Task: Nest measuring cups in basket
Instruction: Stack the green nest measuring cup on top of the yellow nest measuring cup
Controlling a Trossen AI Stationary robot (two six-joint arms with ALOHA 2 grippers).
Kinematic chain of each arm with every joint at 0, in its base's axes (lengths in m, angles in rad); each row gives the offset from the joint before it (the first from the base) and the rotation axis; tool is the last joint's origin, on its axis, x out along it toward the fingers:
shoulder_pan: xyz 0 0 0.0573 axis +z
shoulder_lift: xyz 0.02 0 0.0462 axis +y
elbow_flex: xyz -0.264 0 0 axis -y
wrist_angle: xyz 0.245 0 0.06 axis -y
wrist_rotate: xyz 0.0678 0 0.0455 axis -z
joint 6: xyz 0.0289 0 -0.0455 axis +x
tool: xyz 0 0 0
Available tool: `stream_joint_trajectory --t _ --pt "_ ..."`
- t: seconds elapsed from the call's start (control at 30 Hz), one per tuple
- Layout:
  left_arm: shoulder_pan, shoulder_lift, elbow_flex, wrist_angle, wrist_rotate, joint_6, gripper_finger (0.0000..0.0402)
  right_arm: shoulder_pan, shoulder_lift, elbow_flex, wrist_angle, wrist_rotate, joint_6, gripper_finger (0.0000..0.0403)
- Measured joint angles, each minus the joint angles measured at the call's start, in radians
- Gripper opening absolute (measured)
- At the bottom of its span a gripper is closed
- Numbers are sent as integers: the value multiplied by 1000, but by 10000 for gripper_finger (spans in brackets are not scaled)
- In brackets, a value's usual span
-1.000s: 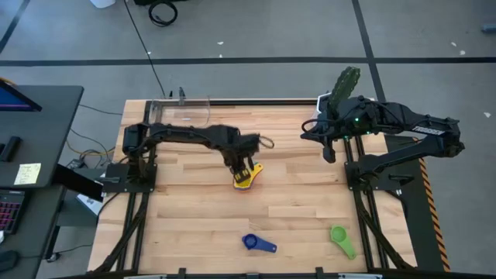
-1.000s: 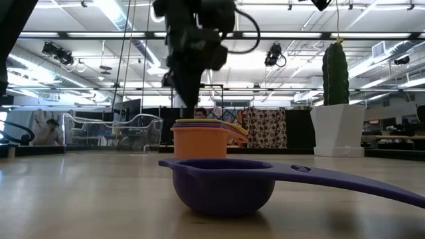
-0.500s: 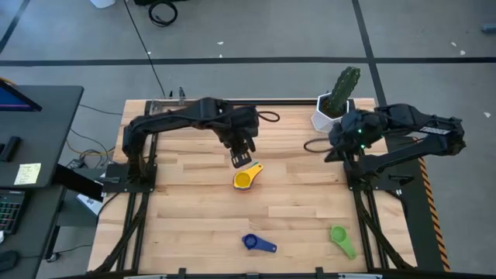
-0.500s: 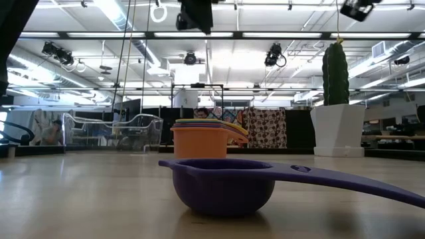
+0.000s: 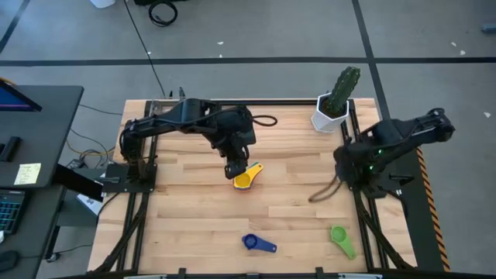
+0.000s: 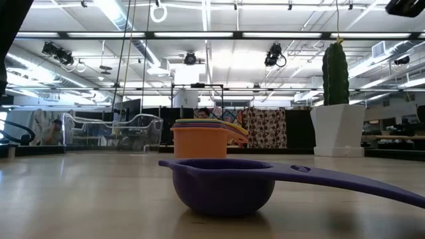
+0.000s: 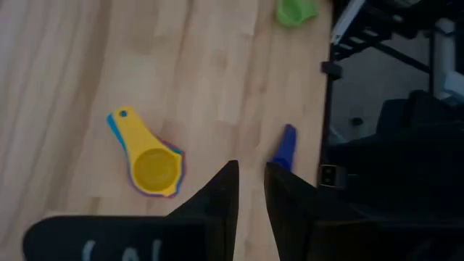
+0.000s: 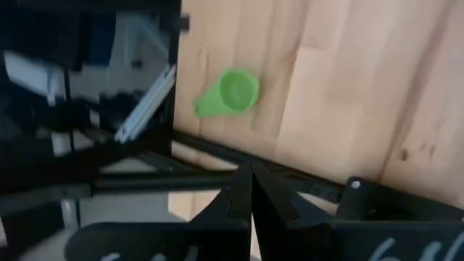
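A nested stack of measuring cups point(image 5: 244, 179), yellow on top, stands mid-table; the low view shows its orange outer cup point(image 6: 199, 141). My left gripper point(image 5: 235, 165) hovers just far-left of the stack, narrowly open and empty, and its wrist view looks down on the stack point(image 7: 154, 168). A dark blue cup point(image 5: 258, 243) and a green cup point(image 5: 341, 239) rest on their bases near the near edge. My right gripper point(image 8: 251, 170) is shut and empty at the right edge, with the green cup point(image 8: 230, 93) ahead of it. The clear basket point(image 5: 186, 108) stands at the far left corner.
A white pot with a green cactus point(image 5: 335, 105) stands at the far right corner. A loose cable point(image 5: 322, 194) hangs from the right arm. The arm frames run along both side edges. Bare wood lies between the stack and the two single cups.
My left gripper has risen out of the low view, swinging toward the far edge and then back above the stack. My right arm has drawn back from beside the cactus toward the right edge and the near side. The cups have not moved.
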Motion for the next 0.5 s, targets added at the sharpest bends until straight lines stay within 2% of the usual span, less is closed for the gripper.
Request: stream_joint_trajectory --t 0.13,0.3,0.5 --pt "-36 -1 4 2 -1 -25 71 90 51 0 28 17 5 10" --pt "-79 0 3 -2 -1 -21 71 135 109 0 127 117 -9 22" --pt "-115 0 3 -5 -1 -18 71 176 184 0 171 122 33 42"
